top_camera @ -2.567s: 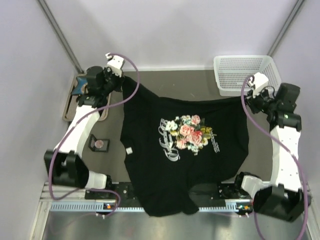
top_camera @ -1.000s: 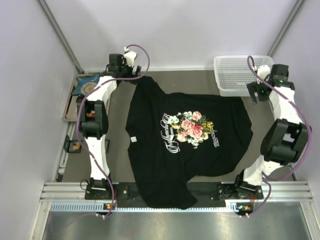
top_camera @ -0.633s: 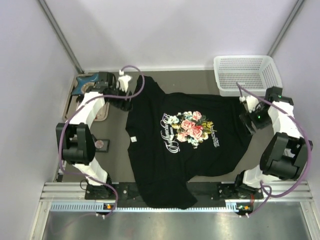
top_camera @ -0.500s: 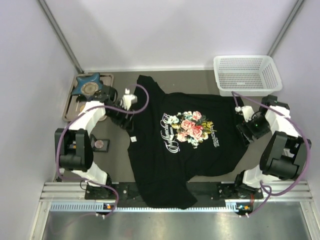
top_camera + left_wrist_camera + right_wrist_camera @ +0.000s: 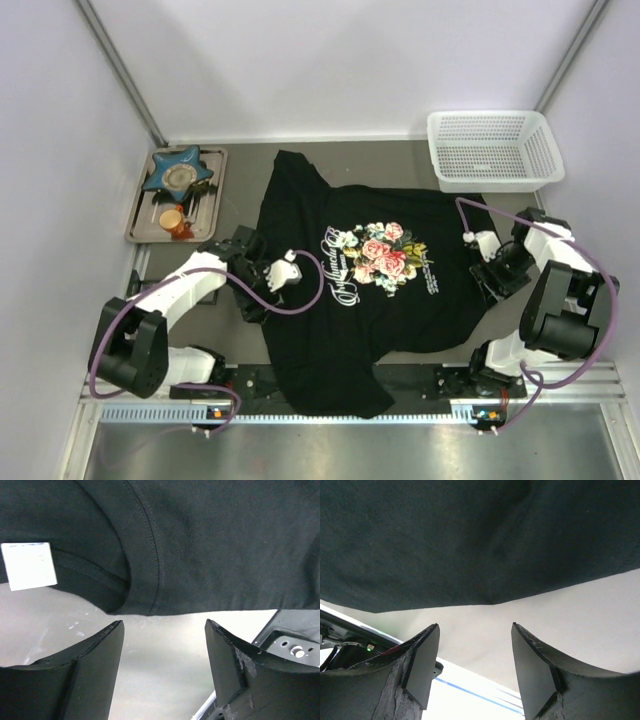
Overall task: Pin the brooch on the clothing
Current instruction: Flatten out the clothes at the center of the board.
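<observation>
Black short-sleeved fabric T-shirt w/ rose print (image 5: 330,330), qty 1: flat at table ctr, long axis 9–3 o'clock, collar at 9. Left gripper (image 5: 164,630): by collar edge, jaws apart, empty, shirt at its 12. Right gripper (image 5: 475,630): by hem at 3, jaws apart, empty. Small round brooch: none visible; nearer arm can't tell.
</observation>
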You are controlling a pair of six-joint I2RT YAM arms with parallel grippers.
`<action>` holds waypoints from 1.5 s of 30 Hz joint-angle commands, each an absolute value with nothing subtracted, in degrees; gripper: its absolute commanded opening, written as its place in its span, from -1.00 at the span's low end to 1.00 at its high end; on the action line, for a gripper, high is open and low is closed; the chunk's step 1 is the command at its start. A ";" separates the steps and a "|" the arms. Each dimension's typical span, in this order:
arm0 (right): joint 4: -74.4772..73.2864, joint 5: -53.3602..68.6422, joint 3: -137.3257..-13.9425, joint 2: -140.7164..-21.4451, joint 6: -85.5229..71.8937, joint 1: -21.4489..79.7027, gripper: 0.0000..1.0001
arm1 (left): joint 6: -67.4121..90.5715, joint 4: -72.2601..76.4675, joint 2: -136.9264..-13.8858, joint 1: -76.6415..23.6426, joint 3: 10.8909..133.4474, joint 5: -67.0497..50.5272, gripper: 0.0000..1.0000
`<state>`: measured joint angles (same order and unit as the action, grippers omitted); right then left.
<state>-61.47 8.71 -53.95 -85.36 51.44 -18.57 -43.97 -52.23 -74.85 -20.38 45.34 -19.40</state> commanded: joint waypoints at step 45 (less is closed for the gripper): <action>-63.72 12.92 -55.72 -85.17 46.05 -19.16 -1.00 | -32.33 -37.79 -84.55 -18.90 39.38 -6.78 -0.89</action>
<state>-63.13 11.31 -54.52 -85.14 46.30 -18.57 -31.14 -38.94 -81.01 -18.85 41.87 -13.30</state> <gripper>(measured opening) 0.003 0.145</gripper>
